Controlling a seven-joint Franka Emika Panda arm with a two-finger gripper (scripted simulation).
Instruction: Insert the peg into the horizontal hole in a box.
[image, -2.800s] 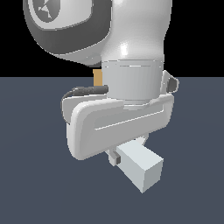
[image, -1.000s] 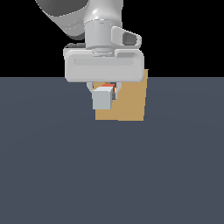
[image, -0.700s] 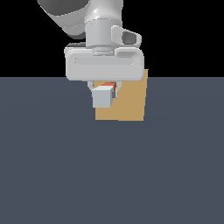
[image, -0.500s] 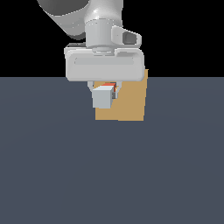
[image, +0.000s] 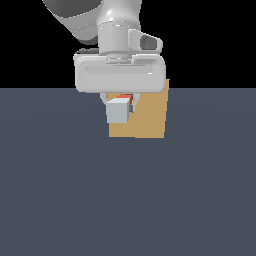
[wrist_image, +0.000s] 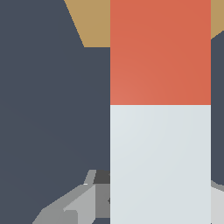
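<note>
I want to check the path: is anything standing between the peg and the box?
Nothing visible does. The gripper holds the peg, whose red end points at the box; the hole itself is hidden behind the peg.

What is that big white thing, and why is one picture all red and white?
The big white thing is a robot arm in a computer simulation. Its gripper holds a long peg, red at one end and white at the other. One picture is taken from off the arm and shows it from outside. The other comes from a camera on the robot's wrist, so the peg fills it up close. The tan box sits on the dark floor behind the peg. Its hole is hidden here.
</note>
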